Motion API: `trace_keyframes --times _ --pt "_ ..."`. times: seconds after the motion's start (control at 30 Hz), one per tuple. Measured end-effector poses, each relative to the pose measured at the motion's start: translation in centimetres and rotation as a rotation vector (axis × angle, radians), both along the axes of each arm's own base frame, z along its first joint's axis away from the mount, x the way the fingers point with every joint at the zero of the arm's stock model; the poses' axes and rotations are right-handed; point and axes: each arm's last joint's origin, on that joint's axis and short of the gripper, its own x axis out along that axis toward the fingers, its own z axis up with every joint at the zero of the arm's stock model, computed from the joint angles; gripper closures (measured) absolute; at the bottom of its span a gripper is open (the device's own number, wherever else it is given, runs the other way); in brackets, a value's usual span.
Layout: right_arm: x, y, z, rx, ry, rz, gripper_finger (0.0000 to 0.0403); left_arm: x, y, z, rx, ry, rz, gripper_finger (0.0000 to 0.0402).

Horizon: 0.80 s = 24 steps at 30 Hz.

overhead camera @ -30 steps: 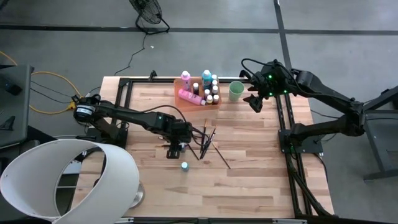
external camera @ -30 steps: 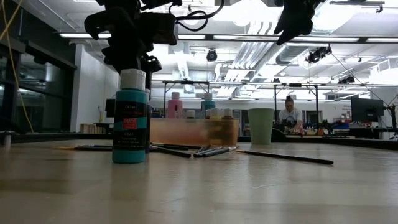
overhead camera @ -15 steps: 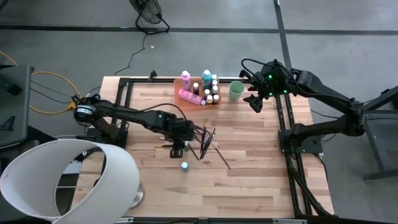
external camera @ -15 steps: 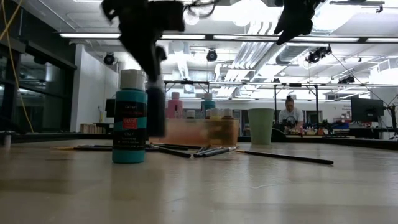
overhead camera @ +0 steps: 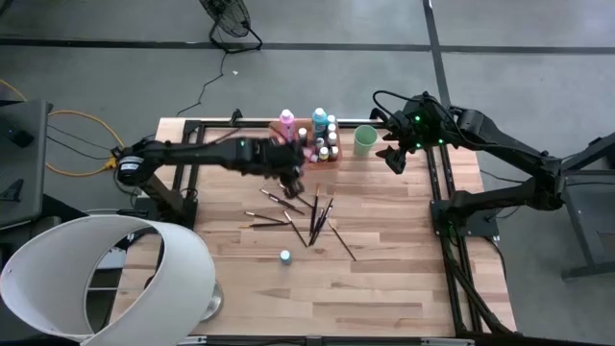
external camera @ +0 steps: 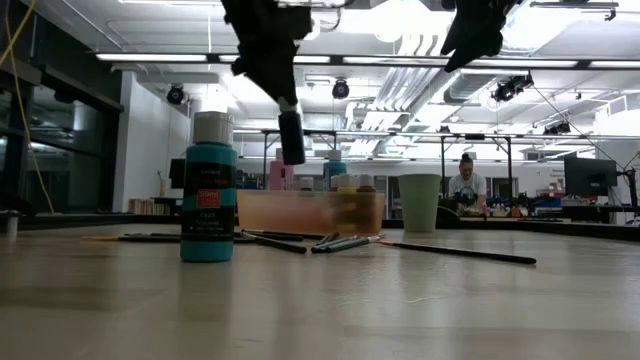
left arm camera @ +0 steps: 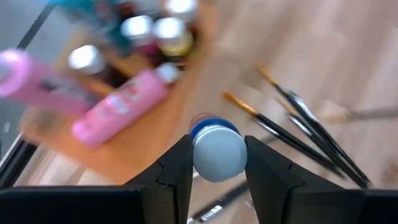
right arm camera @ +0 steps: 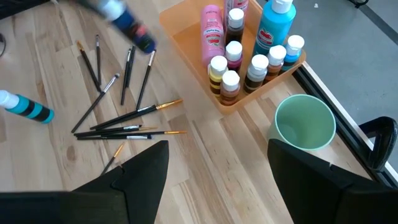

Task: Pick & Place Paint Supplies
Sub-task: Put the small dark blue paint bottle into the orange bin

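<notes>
A small blue bottle (left arm camera: pixel 217 151) with a white cap sits pinched between the 2 fingers of the left gripper (left arm camera: pixel 217 163), cap toward the wrist camera. In the low view the bottle (external camera: pixel 291 137) hangs in the air, well above the table (overhead camera: pixel 404 288), and in the high view the gripper (overhead camera: pixel 294 171) is close beside the orange tray (overhead camera: pixel 306 129).

The tray (right arm camera: pixel 186 31) already carries a crowd of bottles: a pink bottle (right arm camera: pixel 212 31) lying on its side, a tall teal one (right arm camera: pixel 272 31) standing, and several small brown and yellow ones with white caps (right arm camera: pixel 230 84), all upright. Just beside the tray, toward the right arm, stands the light green cup (right arm camera: pixel 305 122), upright with its mouth up.

On the bare wood near the middle of the table lie the paintbrushes (overhead camera: pixel 312 219), thin and dark-handled, loosely fanned and crossing one another. 1 teal bottle (overhead camera: pixel 285 257) stands apart from them, closer to the front edge; in the low view it (external camera: pixel 209 190) fills the foreground and hides part of the tray behind it.

The right gripper (overhead camera: pixel 394 159) waits above the far right corner, beside the cup, its fingers spread wide and holding nothing.

A large white lampshade-like object (overhead camera: pixel 106 279) overlaps the table's front left corner. In the room behind, a person (external camera: pixel 465 185) sits at a distant bench.
</notes>
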Motion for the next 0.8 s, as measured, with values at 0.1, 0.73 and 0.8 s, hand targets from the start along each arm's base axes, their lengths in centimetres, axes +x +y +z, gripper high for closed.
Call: trace_keyframes --times 0.1,0.73,0.8 --pt "0.0 0.0 0.0 0.000 0.000 0.000 0.0136 -0.5 2.4 0.0 -0.029 -0.028 0.128 0.0283" --pt "0.0 0.0 0.0 -0.001 0.000 0.000 0.0136 0.1 9.1 -5.0 -0.167 0.086 0.367 0.0282" --pt "0.0 0.0 0.0 -0.001 0.000 0.000 0.0136 0.4 9.3 -5.6 -0.167 0.093 0.407 0.0282"
